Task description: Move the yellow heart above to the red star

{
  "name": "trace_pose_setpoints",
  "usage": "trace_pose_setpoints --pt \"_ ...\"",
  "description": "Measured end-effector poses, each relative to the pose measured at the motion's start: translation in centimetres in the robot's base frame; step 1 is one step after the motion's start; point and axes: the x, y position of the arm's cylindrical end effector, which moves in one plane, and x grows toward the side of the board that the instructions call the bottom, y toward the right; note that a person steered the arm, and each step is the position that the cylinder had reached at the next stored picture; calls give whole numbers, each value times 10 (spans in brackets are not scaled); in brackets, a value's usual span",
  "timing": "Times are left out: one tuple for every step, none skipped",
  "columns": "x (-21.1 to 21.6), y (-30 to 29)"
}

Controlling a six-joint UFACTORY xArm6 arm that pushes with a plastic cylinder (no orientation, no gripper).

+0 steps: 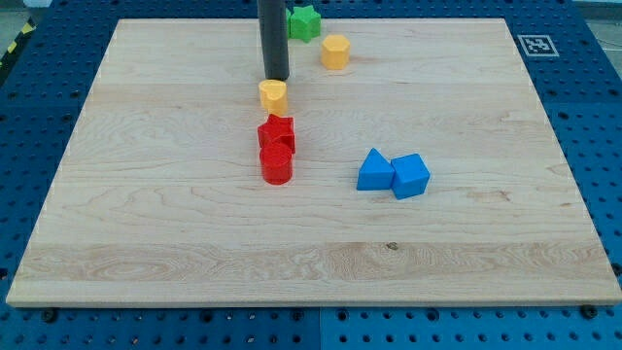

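Though small and likely light, stiff, slick-sliding: yellow heart (273,94), toward table's far edge, just beyond red star (277,132). My tip (277,78) touching its far side, grasping nothing. Best pushed square through centre, gently.

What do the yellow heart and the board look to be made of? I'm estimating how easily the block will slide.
The yellow heart looks like moulded plastic: even, saturated colour with a slight sheen, though painted wood can't be ruled out. The board appears to be pale wood with a smooth, matte finish, showing grain lines and plank seams. My tip sits just above the heart in the view.
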Motion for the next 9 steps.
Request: trace_pose_setpoints --pt "1 -16" --pt "32 -16" --pt "47 -15" --pt "48 -15" --pt "31 -6" --pt "34 21" --pt "58 23" --pt "60 23" --pt "28 48"
